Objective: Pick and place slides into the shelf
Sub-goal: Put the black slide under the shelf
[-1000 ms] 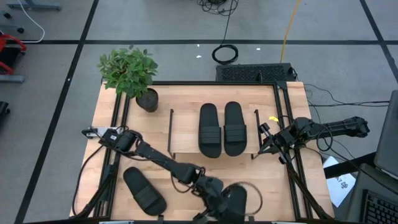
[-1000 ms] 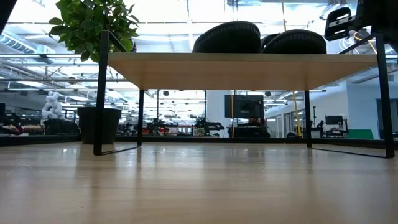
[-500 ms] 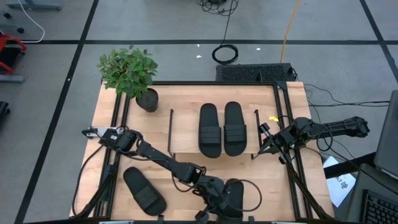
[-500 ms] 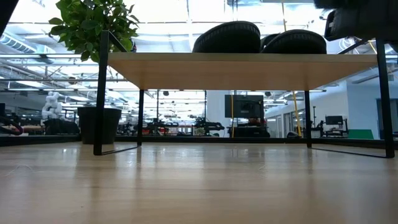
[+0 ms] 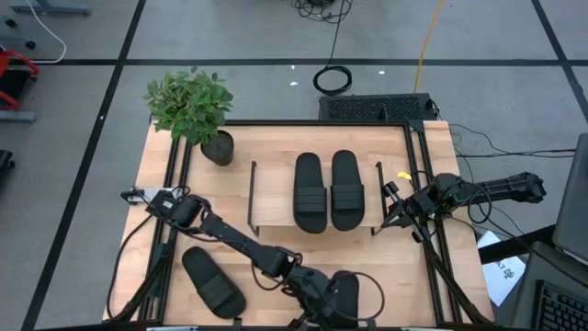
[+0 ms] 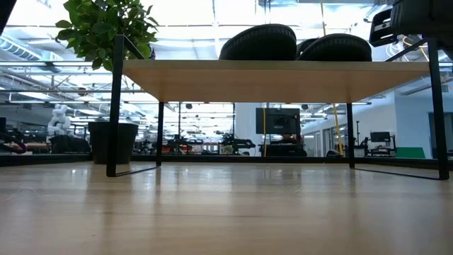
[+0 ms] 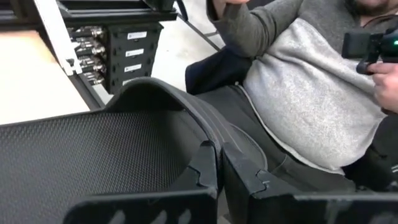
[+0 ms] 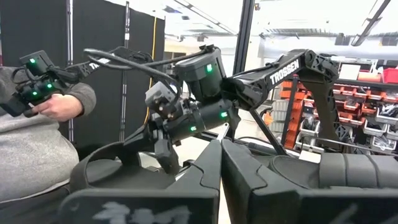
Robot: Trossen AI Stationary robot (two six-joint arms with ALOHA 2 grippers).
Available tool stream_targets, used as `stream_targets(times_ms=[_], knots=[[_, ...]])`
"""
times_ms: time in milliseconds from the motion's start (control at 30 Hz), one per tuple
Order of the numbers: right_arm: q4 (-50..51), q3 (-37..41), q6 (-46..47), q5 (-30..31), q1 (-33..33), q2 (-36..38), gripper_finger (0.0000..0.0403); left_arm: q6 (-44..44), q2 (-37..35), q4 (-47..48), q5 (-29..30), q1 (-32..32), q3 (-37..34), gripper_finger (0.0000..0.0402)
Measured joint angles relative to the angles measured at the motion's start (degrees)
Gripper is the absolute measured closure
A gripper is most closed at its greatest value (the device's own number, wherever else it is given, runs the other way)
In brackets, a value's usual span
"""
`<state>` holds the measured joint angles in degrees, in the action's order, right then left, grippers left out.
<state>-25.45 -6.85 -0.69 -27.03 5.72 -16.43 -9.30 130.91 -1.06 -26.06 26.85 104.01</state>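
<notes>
Two slides (image 5: pixel 325 191) atop shelf (image 5: pixel 272 197); left fingers (image 7: pixel 211 171) pinching a third (image 7: pixel 93 155).

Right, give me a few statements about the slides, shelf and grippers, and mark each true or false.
1. Two slides lie side by side on the shelf. True.
2. The left gripper is shut on a slide at the table's near edge. True.
3. The right gripper holds a slide. False: it is shut and empty, beside the shelf's right frame.
4. The potted plant stands on the shelf. False: it stands on the table, off the shelf's left end.
5. One slide lies untouched on the table. True.
</notes>
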Motion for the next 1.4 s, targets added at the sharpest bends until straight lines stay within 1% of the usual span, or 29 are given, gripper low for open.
stream_targets(times_ms=[67, 133, 200, 433, 700, 1033, 1167, 1300, 1400], knots=[[-0.02, 0.00, 0.02, 0.00, 0.01, 0.00, 0.0403, -0.58, 0.20, -0.31, 0.41, -0.38, 0.00, 0.0401], [-0.02, 0.00, 0.01, 0.02, 0.00, 0.00, 0.0403, -1.34, 0.44, -0.91, 2.36, -0.74, 0.02, 0.0401], [-0.02, 0.00, 0.02, 0.04, 0.00, 0.00, 0.0403, -1.28, 0.64, -0.33, 3.09, -1.45, 0.02, 0.0401], [-0.02, 0.00, 0.37, 0.12, 0.02, 0.01, 0.0403, -0.74, 0.65, 4.62, 8.62, -3.73, 0.00, 0.0401], [-0.02, 0.00, 0.02, 0.20, 0.00, 0.02, 0.0403, 1.92, 0.66, 7.80, 7.76, -6.30, -0.02, 0.0401], [-0.02, 0.00, 0.01, 0.20, 0.01, 0.02, 0.0403, 3.86, 0.63, 10.38, 8.16, -9.32, 0.00, 0.0401], [-0.02, 0.00, 0.00, 0.20, 0.02, 0.02, 0.0403, 4.72, 0.63, 12.50, 10.31, -9.52, 0.02, 0.0401], [-0.02, 0.00, 0.00, 0.20, 0.01, 0.02, 0.0403, 5.62, 0.63, 14.08, 13.96, -9.57, 0.02, 0.0401], [-0.02, 0.00, 0.00, 0.20, 0.00, 0.01, 0.0403, 6.49, 0.63, 14.47, 14.38, -9.62, 0.02, 0.0395]])
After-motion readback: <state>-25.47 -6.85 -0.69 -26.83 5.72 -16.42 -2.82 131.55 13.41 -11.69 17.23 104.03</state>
